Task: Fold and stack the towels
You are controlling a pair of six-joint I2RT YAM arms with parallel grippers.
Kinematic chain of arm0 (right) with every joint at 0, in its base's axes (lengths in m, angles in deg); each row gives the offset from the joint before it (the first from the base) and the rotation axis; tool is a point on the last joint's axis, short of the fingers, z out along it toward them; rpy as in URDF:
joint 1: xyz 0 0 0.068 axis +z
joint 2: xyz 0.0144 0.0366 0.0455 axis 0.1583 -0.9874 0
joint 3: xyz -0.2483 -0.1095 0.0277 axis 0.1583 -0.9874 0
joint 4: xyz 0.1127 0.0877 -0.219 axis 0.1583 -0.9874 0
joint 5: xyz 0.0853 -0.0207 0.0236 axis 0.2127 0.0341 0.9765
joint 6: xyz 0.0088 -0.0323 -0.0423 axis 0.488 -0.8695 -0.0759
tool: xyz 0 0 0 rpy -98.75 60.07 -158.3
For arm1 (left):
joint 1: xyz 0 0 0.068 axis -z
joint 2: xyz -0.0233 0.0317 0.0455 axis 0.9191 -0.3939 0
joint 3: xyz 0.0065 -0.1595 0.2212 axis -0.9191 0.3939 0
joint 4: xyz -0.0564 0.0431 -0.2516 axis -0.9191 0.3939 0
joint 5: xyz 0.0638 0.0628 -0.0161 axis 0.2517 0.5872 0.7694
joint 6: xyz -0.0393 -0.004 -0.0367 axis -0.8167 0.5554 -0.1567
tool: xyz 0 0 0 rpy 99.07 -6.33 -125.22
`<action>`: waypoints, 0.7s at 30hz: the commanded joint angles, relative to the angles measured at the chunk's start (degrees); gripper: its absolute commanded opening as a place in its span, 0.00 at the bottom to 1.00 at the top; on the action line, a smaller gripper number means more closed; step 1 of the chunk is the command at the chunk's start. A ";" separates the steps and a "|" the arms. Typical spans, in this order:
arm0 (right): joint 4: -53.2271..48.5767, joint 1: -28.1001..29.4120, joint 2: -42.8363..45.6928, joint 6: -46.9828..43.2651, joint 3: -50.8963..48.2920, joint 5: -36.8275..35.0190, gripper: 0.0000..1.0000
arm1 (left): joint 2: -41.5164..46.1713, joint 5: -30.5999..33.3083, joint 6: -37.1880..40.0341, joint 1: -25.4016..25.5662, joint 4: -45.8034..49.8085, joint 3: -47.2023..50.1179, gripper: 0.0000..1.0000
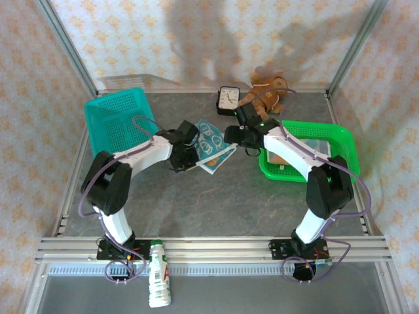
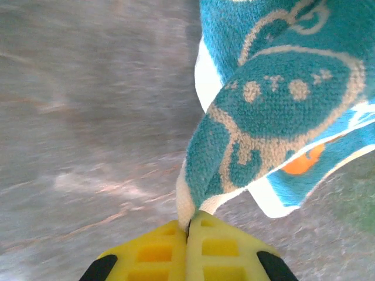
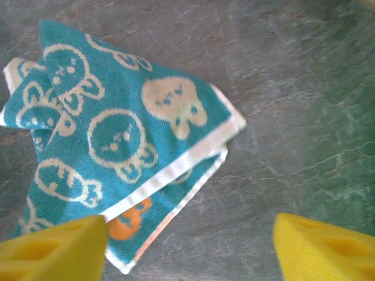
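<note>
Towel (image 1: 213, 145), teal terry cloth with cream cartoon heads and a white border, lies partly folded mid-worktop (image 1: 216, 203), nearer the far edge. Left gripper (image 2: 188, 225) pinches one raised corner. Right gripper (image 3: 190, 234) hangs beside it, jaws wide.

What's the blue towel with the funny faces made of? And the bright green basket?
The towel looks like soft cotton terry, probably: close up, its surface is fuzzy, loopy and matte, with a white border. The bright green basket looks like hard moulded plastic, slightly shiny, with walls that are a grid of little holes.
</note>
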 commanded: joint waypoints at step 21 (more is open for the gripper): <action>3.41 -1.21 -15.49 13.11 0.53 6.49 0.30 | 5.11 3.41 6.15 -2.75 4.05 7.67 0.00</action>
